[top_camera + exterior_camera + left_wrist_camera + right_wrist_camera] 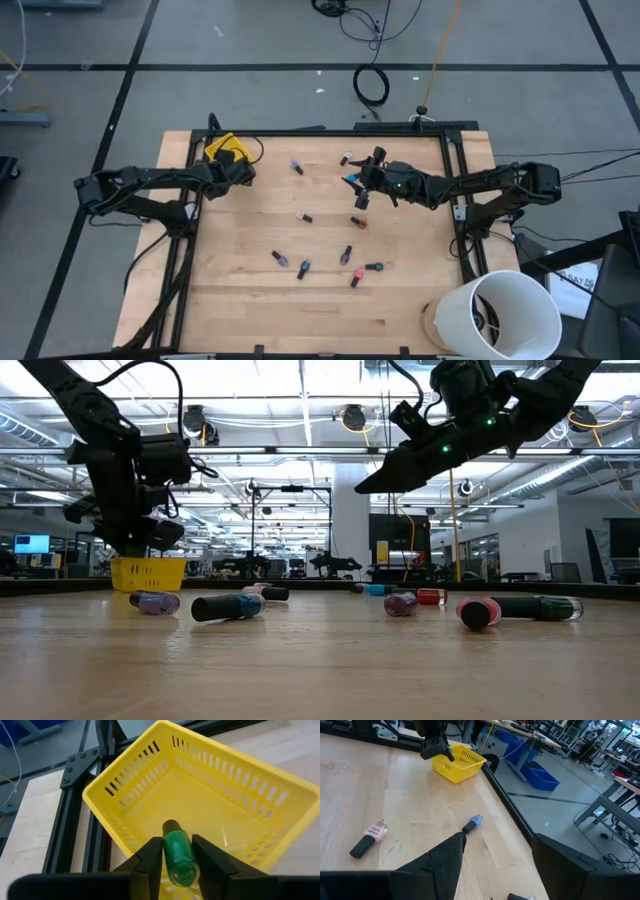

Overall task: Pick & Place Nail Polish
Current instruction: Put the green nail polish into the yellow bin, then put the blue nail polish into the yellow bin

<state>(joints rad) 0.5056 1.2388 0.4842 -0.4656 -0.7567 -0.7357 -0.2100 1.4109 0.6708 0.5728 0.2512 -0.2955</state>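
The left pincer [177, 857] hangs over the yellow bin [150, 785] at the back left corner of the bench [250, 310]. Its two dark fingers sit close on each side of a green bottle [178, 854] with a dark cap — the gap is narrow, and I cannot tell if they squeeze it or have just let go. The bottle points cap-first into the bin.

The right pincer [362, 180] is up in the air over the back middle of the bench, spread wide, with nothing in it.

The bin is shiny plastic with thin slots cut in its sloping walls (you can see the bench through them). The bench top is pale wood with fine grain, set in a black metal frame. The bottles are small and round, with dark caps, and most lie on their sides.

From above I count about ten bottles on the wood — a few near the back by the right pincer, one pink bottle [370, 837] alone in the middle, and a loose bunch of about five nearer the front. There is one bin and two arms.
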